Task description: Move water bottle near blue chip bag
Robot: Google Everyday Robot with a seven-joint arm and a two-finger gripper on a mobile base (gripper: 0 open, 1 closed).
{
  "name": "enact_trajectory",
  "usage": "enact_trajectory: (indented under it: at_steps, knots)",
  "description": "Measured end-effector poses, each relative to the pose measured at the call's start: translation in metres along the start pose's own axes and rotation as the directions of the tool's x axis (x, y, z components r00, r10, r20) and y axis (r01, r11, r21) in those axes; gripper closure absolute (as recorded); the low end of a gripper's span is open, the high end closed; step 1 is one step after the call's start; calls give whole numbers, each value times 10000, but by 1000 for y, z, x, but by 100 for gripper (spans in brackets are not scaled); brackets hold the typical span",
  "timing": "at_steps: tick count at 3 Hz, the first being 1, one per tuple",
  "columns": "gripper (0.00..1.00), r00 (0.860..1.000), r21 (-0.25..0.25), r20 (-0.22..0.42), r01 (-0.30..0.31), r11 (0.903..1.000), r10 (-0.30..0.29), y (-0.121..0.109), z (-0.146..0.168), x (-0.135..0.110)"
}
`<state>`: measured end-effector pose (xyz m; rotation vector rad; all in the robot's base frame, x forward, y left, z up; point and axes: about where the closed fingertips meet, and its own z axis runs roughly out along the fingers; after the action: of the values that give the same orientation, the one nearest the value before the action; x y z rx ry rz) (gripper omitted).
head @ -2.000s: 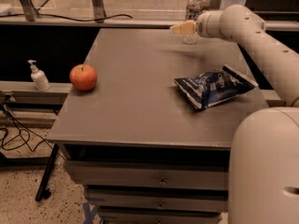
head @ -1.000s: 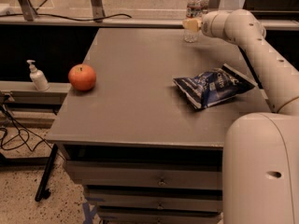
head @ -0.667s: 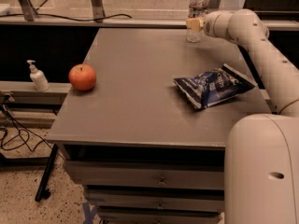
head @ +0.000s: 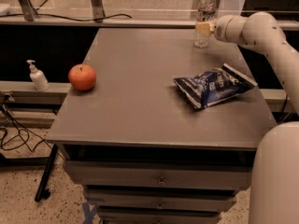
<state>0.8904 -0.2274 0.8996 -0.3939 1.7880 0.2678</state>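
The water bottle (head: 206,8) stands upright at the far right edge of the grey table (head: 135,111), clear with a white cap. My gripper (head: 203,29) is at the bottle's lower half, reaching in from the right on the white arm (head: 254,29), and covers part of the bottle. The blue chip bag (head: 214,86) lies crumpled on the right side of the table, nearer the camera than the bottle and well apart from it.
A red apple (head: 82,77) sits at the table's left edge. A small white pump dispenser (head: 37,76) stands on a ledge left of the table. Drawers (head: 159,181) are below the tabletop. The robot's white body (head: 275,176) fills the lower right.
The gripper moved right and farther back to the water bottle and is still moving. The bottle has shifted a little to the right; the bag and apple have not moved.
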Motion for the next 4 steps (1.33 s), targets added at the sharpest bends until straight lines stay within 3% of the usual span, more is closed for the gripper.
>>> enact_trajectory:
  at_steps: [1,2,3,4]
  knots:
    - [100,10000,-840,88,40,9965,-32,17,-44,-14]
    - [100,9995,-2085,-97,278,9776,-305,51,-89,-20]
    - [100,9982,-2977,-218,462,9535,-552,78,-116,-21]
    - [100,9977,-3801,-143,563,9232,-667,102,-130,-18]
